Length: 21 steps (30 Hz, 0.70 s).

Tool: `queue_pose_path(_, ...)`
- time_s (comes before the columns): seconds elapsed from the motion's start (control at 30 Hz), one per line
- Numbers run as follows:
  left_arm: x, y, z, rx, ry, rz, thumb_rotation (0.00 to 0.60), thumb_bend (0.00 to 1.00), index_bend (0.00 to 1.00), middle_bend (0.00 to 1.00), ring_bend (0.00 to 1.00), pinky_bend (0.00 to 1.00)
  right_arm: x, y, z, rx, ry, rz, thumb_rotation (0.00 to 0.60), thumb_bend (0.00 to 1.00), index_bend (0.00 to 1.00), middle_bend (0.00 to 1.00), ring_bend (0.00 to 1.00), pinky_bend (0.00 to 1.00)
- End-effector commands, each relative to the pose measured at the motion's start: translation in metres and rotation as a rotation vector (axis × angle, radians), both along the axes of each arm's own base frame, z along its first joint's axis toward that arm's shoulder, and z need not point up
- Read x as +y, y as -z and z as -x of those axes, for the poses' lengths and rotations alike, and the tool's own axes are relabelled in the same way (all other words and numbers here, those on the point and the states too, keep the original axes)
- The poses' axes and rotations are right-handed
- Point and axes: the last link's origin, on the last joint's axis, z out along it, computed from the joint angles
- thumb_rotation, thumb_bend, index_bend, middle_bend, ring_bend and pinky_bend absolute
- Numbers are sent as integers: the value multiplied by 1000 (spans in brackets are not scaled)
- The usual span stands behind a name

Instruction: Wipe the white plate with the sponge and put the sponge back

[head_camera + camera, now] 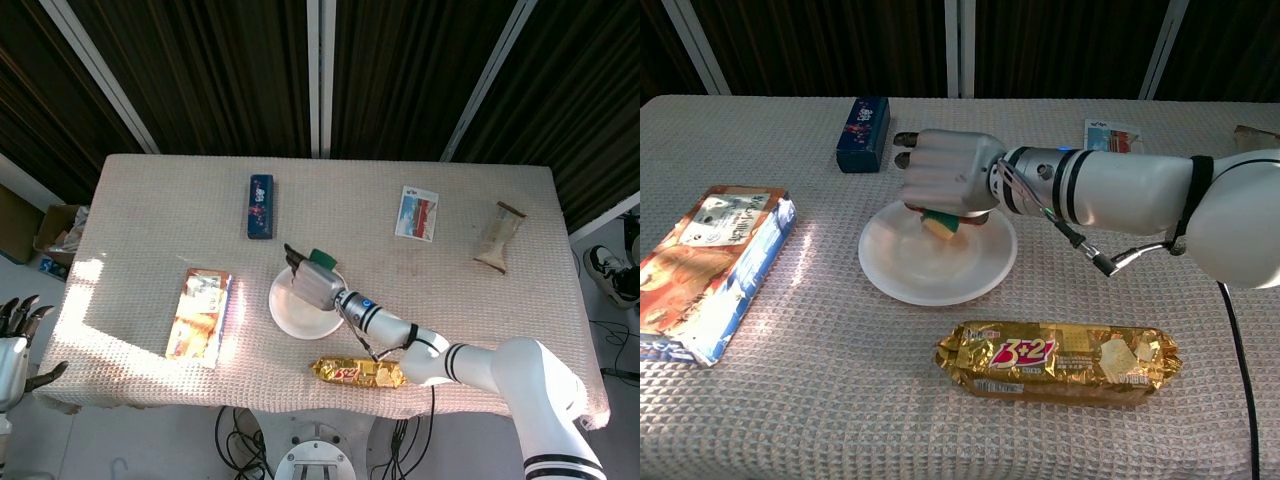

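Note:
A round white plate [925,268] [292,312] lies near the middle of the table. My right hand [946,175] [313,281] hovers over its far edge and grips a yellow and green sponge [941,224] [320,257], which peeks out under the fingers. The sponge is just above the plate's far rim; whether it touches the plate is unclear. My left hand [15,330] hangs off the table's left edge with fingers apart and nothing in it.
A gold biscuit packet [1058,359] lies in front of the plate. An orange and blue box [706,265] sits at the left, a dark blue box [862,132] behind the plate. A card [416,213] and a wrapped snack [498,236] lie at the far right.

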Motion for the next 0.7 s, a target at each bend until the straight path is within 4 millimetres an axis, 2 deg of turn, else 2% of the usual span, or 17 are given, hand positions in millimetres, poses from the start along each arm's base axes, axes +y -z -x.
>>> queue_pose_path(0.03,0,0,0,1,-4,0,600,0,220,119,85,116,2,15,4,54,-15,-9,600,358,575,376,138,0)
queue_pose_path(0.17,-1,-1,1,3,-9,-1,600,0,219,119,85,116,2,17,1,49,-29,-3,600,361,575,377,138,0)
queue_pose_path(0.4,0,-1,1,2,-5,-2,600,0,217,119,85,116,10,0,-18,-50,-56,-25,600,361,576,377,138,0)
queue_pose_path(0.57,-1,-1,2,2,-7,-4,600,0,217,118,85,117,31,3,-35,-115,-60,-109,600,362,576,377,138,0)
queue_pose_path(0.7,-3,-1,3,2,-14,-5,600,0,216,118,85,116,44,4,-41,-188,-15,-195,600,362,577,376,138,0)
